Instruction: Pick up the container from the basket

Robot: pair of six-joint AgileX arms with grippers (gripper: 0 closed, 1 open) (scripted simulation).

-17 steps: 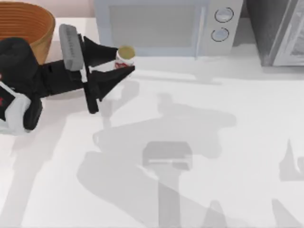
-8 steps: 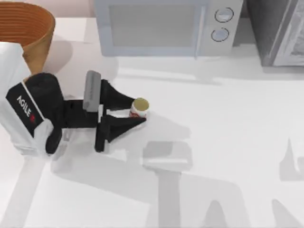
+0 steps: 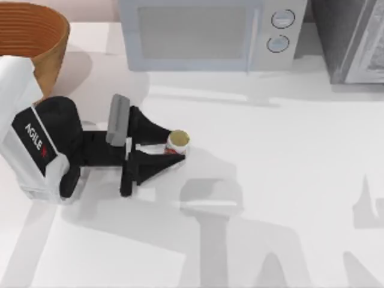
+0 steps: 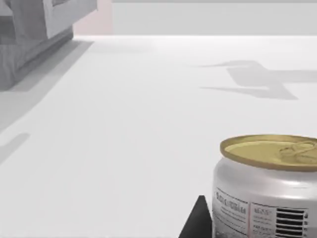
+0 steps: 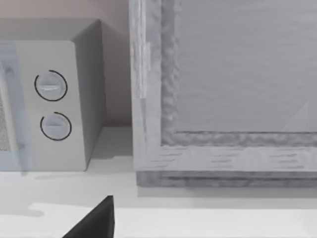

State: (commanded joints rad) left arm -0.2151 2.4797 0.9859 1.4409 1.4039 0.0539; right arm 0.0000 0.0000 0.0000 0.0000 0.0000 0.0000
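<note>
Now my left gripper has its fingers clamped on the can, out on the table, well apart from the basket at the back left corner.

basket far left, container right of it, microwave behind

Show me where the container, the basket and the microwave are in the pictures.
container point(image 3: 179, 140), top view, gold lid
basket point(image 3: 53, 57), top view, tan outer wall
microwave point(image 3: 192, 33), top view, door window
</note>
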